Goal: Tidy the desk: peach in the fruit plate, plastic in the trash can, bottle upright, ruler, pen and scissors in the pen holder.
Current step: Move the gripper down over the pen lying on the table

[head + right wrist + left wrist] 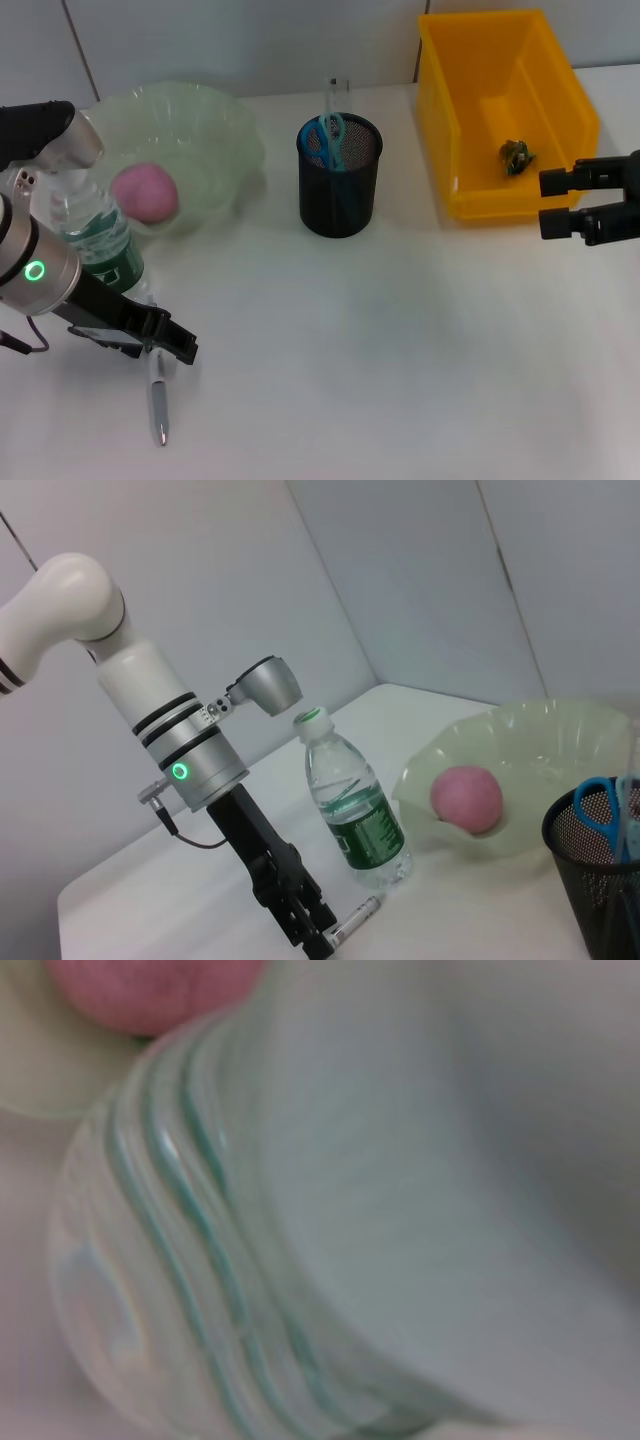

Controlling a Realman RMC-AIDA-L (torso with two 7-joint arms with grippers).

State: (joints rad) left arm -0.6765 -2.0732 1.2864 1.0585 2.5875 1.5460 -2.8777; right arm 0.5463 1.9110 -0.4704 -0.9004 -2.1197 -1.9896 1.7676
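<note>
The pen (158, 398) lies on the table (400, 350) at the lower left of the head view, tip toward the bottom edge, and it looks like the one item left out of place. Right on its upper end sits the left gripper (160, 338), black fingers low over the barrel. The right wrist view shows the same: the gripper (310, 930) down at the table with the pen's end (355, 918) poking out just beside it. Closed on the pen or only straddling it? Cannot tell from here.

Just beside, the bottle (95, 235) stands upright, cap on, very close to the left arm. It fills the left wrist view (300, 1260) as a wall of ribbed plastic. Behind it, upper left, the fruit plate (215, 125) holds the peach (145, 192). In the centre, the holder (340, 175) already has the scissors (325, 140) and a clear ruler (340, 92) standing in it. Upper right, the yellow bin (500, 195) has a small scrap (515, 156) in its bottom. The right gripper (575, 200) hangs at the right edge near the bin, fingers spread, carrying nothing.

The danger now is that bottle. If the arm lifts or swings toward the holder, its forearm could clip the bottle and knock it down, maybe into the plate. Second worry: the grip would sit at the very end of the pen, so the pen could pivot, droop, or slip out on the lift. And the holder is already crowded, so a tilted pen may catch the rim or the scissors.
</note>
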